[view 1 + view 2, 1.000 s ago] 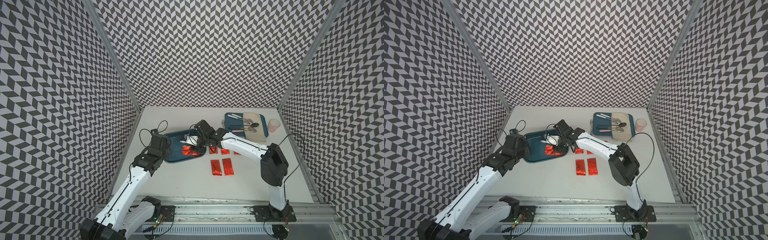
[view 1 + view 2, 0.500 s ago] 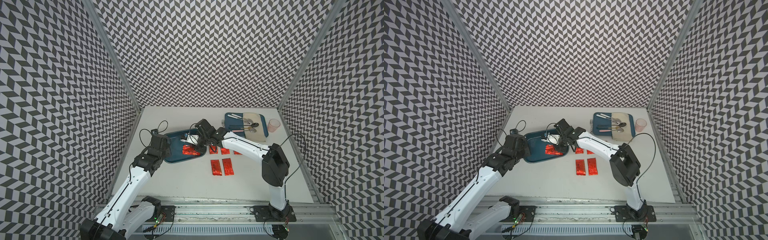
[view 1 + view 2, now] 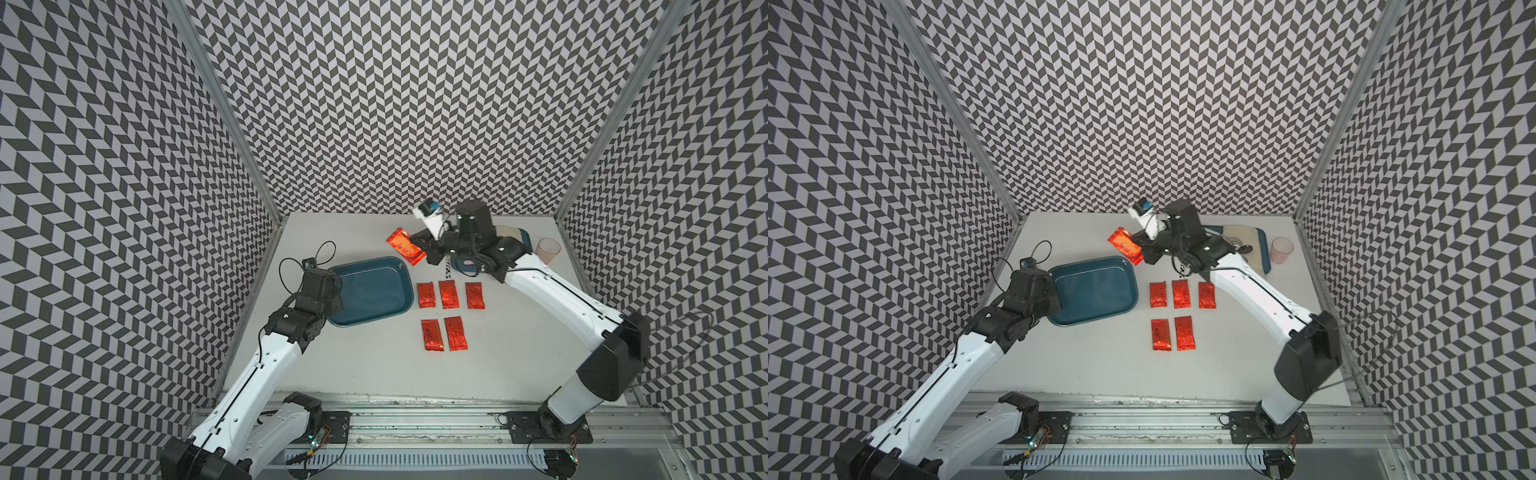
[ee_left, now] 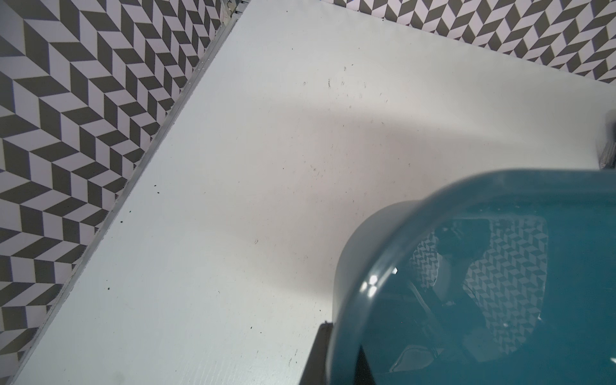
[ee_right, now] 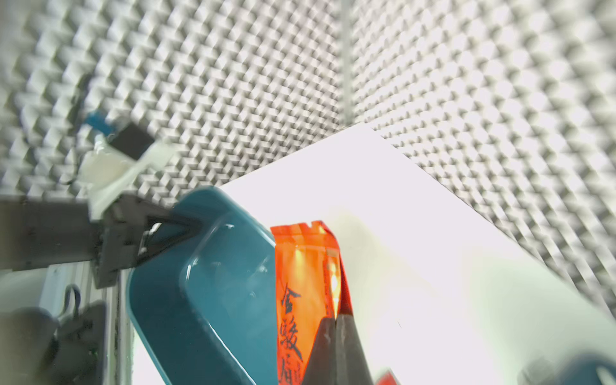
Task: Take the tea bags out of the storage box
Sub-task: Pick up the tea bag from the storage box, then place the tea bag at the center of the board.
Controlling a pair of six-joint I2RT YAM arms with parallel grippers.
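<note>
Right gripper (image 3: 420, 248) pinches a red foil tea bag (image 3: 402, 249) aloft beside the storage box (image 3: 374, 291); left gripper (image 5: 186, 226) clamps its rim.

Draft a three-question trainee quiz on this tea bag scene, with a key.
1. Count: how many tea bags lie flat on the table?
2. Choose: the right end effector is shut on A) nothing, B) a tea bag, C) the box rim.
3. True or false: the storage box has a tea bag inside it.

Key: 1) five; 2) B; 3) false.
</note>
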